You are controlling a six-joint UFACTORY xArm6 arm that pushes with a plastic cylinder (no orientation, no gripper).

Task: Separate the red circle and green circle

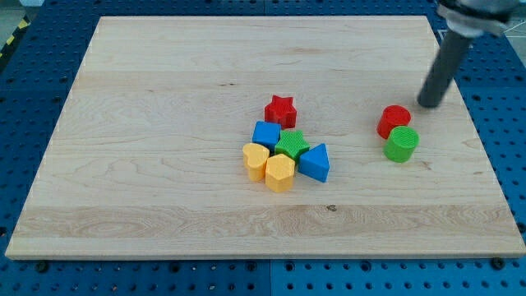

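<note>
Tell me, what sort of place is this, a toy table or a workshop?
Most likely a robotics lab bench. A wooden board lies on a blue perforated metal table, small coloured blocks such as the red circle and green circle sit on it, and my tip stands just beyond them.

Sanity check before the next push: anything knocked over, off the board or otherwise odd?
Nothing stands out. The red circle and green circle sit touching near the view's right. My tip is just up-right of them, not touching. The other six blocks cluster mid-board, all flat on the wooden board.
</note>
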